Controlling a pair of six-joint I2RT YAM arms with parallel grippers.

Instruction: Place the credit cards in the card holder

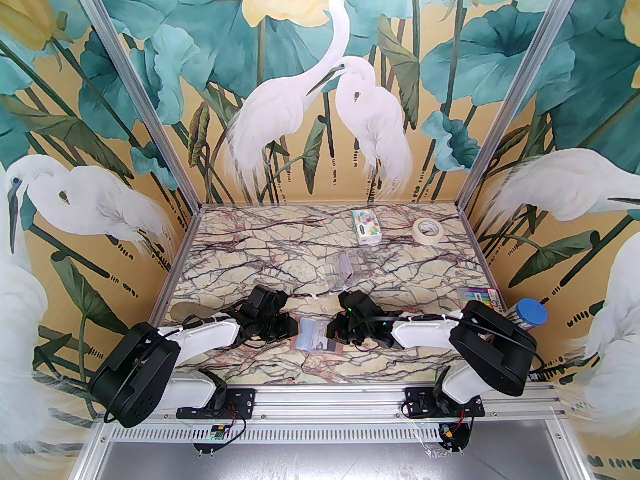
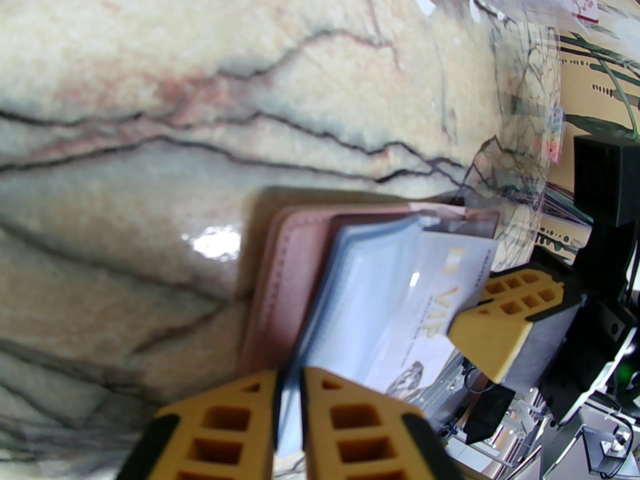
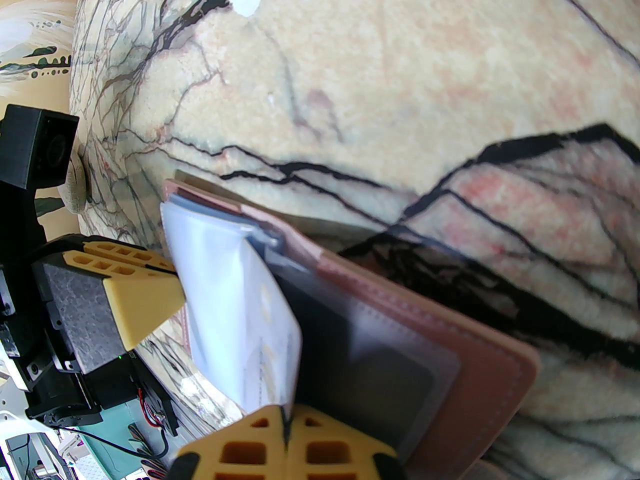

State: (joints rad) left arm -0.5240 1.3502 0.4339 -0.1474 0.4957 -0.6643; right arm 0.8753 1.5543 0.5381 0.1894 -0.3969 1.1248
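Observation:
The dusty-pink card holder (image 1: 332,352) lies open on the marble table between both arms, its clear sleeves fanned up. My left gripper (image 2: 289,374) is shut on the edge of the clear sleeves (image 2: 350,268), the pink cover (image 2: 280,278) beneath them. A pale blue credit card (image 2: 425,293) marked VIP sticks out of the sleeves. My right gripper (image 3: 286,415) is shut on this card's (image 3: 235,293) edge. A dark card (image 3: 365,353) sits in a sleeve over the pink cover (image 3: 480,363). From above, the left gripper (image 1: 289,329) and right gripper (image 1: 336,335) flank the holder.
At the back stand a colourful tissue pack (image 1: 367,225) and a tape roll (image 1: 428,229). A clear plastic stand (image 1: 345,268) sits mid-table. A pack of coloured pens (image 1: 480,298) and a blue-capped container (image 1: 531,313) are at the right edge.

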